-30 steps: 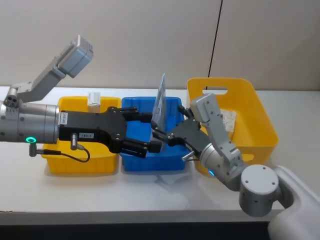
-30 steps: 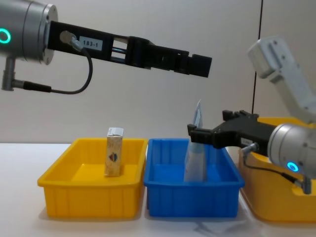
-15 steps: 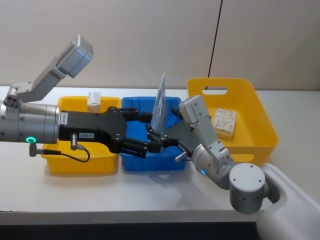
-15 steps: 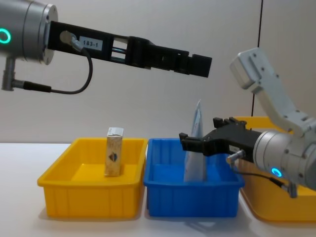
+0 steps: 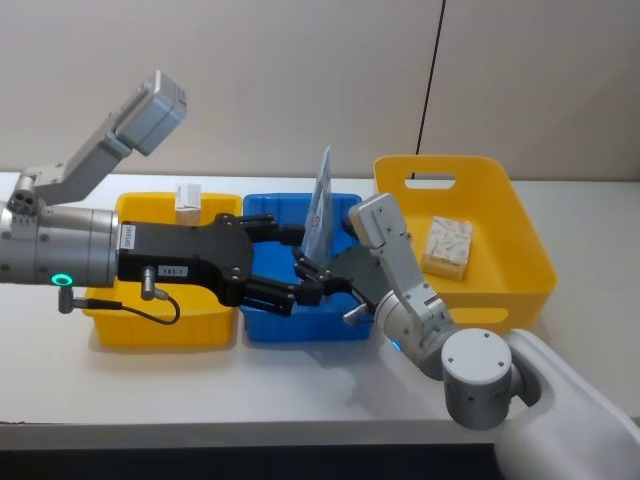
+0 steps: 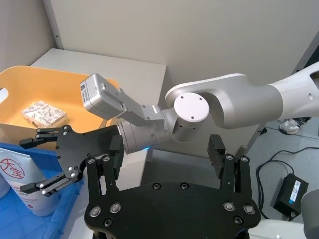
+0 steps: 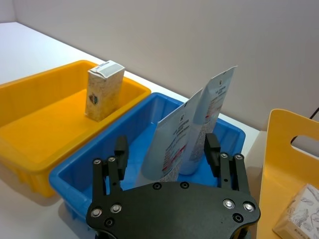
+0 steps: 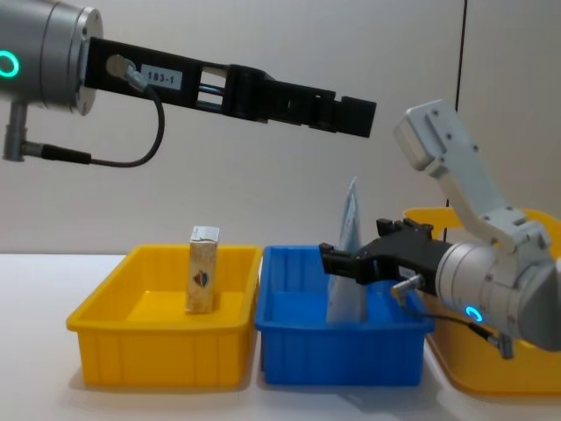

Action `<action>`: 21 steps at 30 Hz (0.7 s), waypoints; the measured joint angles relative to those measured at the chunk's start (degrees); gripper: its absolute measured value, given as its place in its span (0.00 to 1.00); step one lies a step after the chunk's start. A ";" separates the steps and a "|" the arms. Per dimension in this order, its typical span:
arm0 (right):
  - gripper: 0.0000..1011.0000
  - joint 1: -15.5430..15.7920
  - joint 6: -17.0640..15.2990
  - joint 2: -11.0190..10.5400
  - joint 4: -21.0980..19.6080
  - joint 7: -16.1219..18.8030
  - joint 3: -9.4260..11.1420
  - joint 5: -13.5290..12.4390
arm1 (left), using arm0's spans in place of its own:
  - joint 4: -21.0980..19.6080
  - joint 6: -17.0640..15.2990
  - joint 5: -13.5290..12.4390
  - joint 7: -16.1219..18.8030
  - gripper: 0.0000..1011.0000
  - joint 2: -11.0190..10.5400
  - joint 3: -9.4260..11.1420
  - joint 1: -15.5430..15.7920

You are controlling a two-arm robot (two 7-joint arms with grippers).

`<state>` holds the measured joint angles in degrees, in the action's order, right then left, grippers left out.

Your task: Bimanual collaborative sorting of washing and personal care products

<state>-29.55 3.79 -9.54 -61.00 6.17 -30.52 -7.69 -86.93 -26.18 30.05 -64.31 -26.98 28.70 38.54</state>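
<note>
A pale blue tapered pouch (image 5: pixel 320 203) stands upright in the blue bin (image 5: pixel 262 322), with a white pack with a red circle logo (image 6: pixel 14 174) next to it. My right gripper (image 7: pixel 165 142) is open and low over the bin, its fingers on either side of the white pack (image 7: pixel 174 142), apart from it. My left gripper (image 5: pixel 300 263) hangs open high above the same bin (image 8: pixel 342 351), holding nothing. A cream carton with a dark blue emblem (image 8: pixel 202 281) stands in the left yellow bin (image 8: pixel 158 355). A white carton with grey leaf print (image 5: pixel 447 246) lies in the right yellow basket (image 5: pixel 520 235).
The three containers stand side by side on a white table (image 5: pixel 250 385), close to the back wall. Both arms cross over the blue bin, the left gripper (image 8: pixel 361 117) well above the right gripper (image 8: pixel 337 261). Bare table lies in front of the bins.
My right arm has swung left from the yellow basket toward the pouches, uncovering the leaf-print carton. The left arm and all products have stayed put.
</note>
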 joint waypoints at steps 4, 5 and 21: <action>0.85 -0.13 -0.01 0.61 0.61 -0.77 0.17 0.39 | 0.00 0.00 0.00 0.00 0.99 0.00 0.00 0.00; 0.80 -0.20 0.01 0.87 0.84 -1.03 0.27 0.53 | 0.00 0.00 0.00 0.00 0.99 0.00 0.00 0.00; 0.30 0.49 0.47 1.99 0.56 -1.37 1.11 0.78 | 0.00 0.00 0.00 0.00 0.99 0.00 0.00 0.00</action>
<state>-29.06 4.26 -7.55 -60.45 4.80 -29.41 -6.92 -86.93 -26.18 30.05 -64.31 -26.97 28.70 38.53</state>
